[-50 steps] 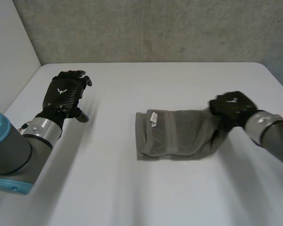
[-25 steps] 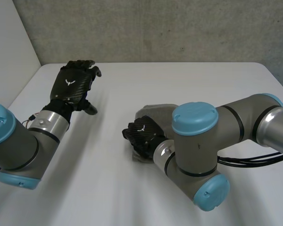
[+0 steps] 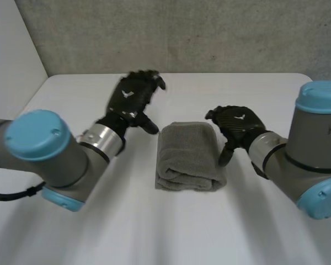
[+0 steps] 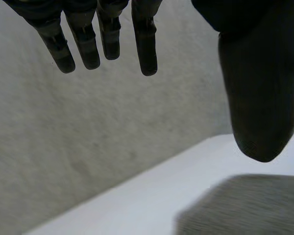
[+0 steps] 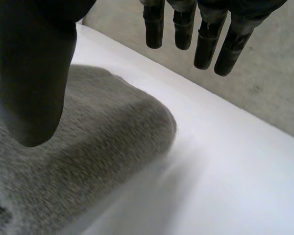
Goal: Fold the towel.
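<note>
Neatly folded towel (image 3: 187,155) sits between left hand (image 3: 133,102) and right hand (image 3: 240,126), fingers (image 5: 184,29) apart

The left hand (image 3: 129,102) hangs just beside the far left corner of the towel (image 3: 188,157), fingers straight, thumb spread wide and holding nothing, while the right hand (image 3: 238,124) sits just beside the towel's right edge, its fingers likewise loose and empty.

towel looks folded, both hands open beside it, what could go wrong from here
The right hand has its thumb close beside the towel; drawing away might snag and open the fold. The left hand near the far corner could nudge it. The layers at the near end look loose and may slump.
</note>
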`<state>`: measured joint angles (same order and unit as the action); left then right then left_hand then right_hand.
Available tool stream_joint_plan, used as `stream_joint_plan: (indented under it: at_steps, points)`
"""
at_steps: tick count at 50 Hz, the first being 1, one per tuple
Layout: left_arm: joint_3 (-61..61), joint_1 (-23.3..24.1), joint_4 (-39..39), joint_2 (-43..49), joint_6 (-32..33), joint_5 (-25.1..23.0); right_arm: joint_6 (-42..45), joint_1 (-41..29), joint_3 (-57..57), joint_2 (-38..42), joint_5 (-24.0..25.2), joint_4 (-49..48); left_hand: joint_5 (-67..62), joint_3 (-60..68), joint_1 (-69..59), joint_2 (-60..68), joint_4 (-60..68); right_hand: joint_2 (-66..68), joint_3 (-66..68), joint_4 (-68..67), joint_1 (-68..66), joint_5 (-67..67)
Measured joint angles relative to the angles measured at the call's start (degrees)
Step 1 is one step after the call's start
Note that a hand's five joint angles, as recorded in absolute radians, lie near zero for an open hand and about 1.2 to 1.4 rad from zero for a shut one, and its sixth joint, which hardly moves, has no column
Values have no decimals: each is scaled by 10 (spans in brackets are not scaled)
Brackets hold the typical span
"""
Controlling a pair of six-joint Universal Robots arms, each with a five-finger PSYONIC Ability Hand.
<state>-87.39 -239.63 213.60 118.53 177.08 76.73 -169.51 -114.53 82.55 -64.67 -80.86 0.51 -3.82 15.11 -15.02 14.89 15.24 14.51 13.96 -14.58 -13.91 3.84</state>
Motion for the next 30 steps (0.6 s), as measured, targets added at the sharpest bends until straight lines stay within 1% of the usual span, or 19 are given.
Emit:
stream_joint_plan:
  at_steps: [3,7,12,15,24,30]
  points:
    - [17,22,-25,35,-8,0,-31,22,1,12,19,-1,0,0,0,0,0,0,0,0,0,0]
    - [22,37,-41,70,-9,1,-73,34,-4,37,50,-3,0,0,0,0,0,0,0,0,0,0]
    - [17,44,-49,103,-6,3,-111,37,-12,75,82,-4,0,0,0,0,0,0,0,0,0,0]
    - [13,44,-56,117,-4,8,-120,36,-18,97,92,-3,0,0,0,0,0,0,0,0,0,0]
    - [10,38,-80,124,-1,32,-116,35,-34,131,92,-1,0,0,0,0,0,-1,-3,0,5,0]
    - [14,33,-93,97,0,39,-115,33,-38,109,86,1,0,0,0,0,0,-1,-3,0,8,0]
